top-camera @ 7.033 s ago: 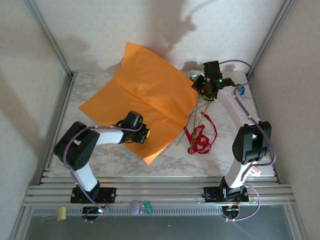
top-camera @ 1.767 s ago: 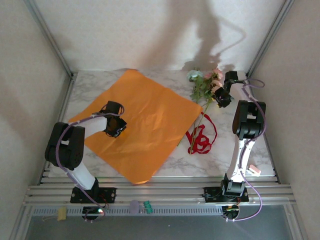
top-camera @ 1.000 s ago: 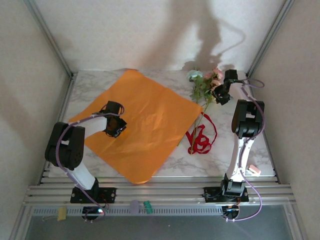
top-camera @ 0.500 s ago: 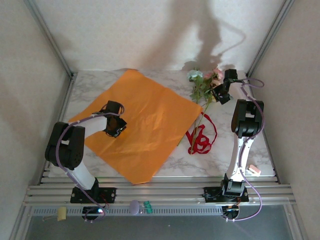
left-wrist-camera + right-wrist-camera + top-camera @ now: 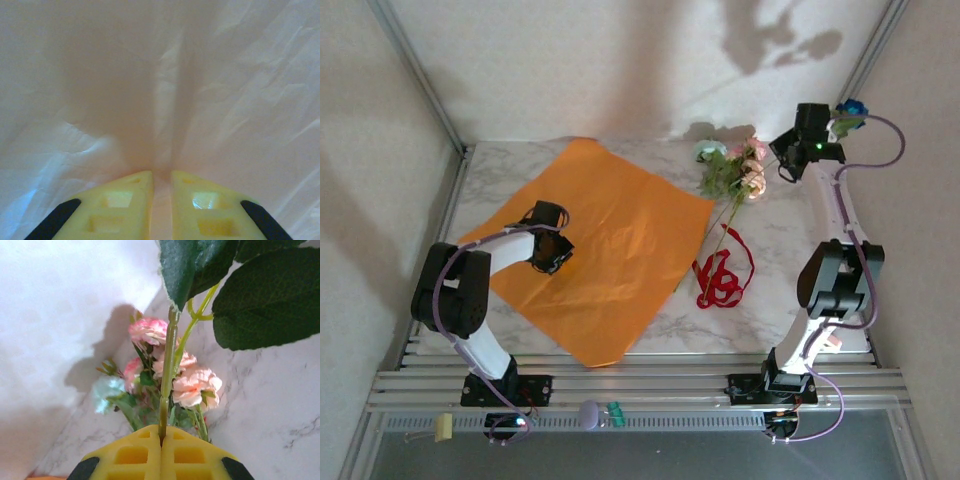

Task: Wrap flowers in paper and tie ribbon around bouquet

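Flowers (image 5: 735, 175): pink and pale heap lying just right of the orange paper (image 5: 620, 230); one leafy stem (image 5: 167, 375) held above it, clamped tight in the right gripper (image 5: 161, 437). Left gripper (image 5: 161, 185) hovers just over the paper, jaws part open. Risk, we judge: the thin stem swivels or slips.

The overhead camera is looking down from behind the arms (image 5: 455, 300), taking in the whole table (image 5: 770, 300). The left wrist camera is pressing close over the orange paper (image 5: 210, 75), past its yellow fingers (image 5: 122, 210). The right wrist camera is looking down a stem (image 5: 167, 380) at the flowers (image 5: 192, 385); the overhead view is sharing both.
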`<state>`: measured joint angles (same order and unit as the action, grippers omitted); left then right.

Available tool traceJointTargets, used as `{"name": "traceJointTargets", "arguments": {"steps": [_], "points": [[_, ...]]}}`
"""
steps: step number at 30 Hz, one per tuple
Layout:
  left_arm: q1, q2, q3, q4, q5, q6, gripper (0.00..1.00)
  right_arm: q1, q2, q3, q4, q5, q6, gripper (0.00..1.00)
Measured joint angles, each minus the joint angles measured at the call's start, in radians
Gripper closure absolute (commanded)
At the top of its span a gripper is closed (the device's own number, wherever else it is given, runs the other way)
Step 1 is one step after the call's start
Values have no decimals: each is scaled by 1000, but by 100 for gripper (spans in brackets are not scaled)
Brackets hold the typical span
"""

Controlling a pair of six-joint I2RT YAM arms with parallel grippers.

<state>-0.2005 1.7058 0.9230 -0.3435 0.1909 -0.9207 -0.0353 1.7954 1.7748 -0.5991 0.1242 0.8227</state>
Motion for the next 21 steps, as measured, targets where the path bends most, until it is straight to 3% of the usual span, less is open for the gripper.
{"name": "traceJointTargets", "arguments": {"steps": [11, 16, 21], "points": [[0, 0, 0, 0, 3, 5, 84, 28, -105, -36, -22, 66, -138, 100], [-3, -6, 0, -2, -7, 5, 82, 70, -173, -36, 109, -114, -215, 100], [-6, -87, 1, -40, -39, 11, 73, 282, -97, -19, 246, -376, -245, 100]]}}
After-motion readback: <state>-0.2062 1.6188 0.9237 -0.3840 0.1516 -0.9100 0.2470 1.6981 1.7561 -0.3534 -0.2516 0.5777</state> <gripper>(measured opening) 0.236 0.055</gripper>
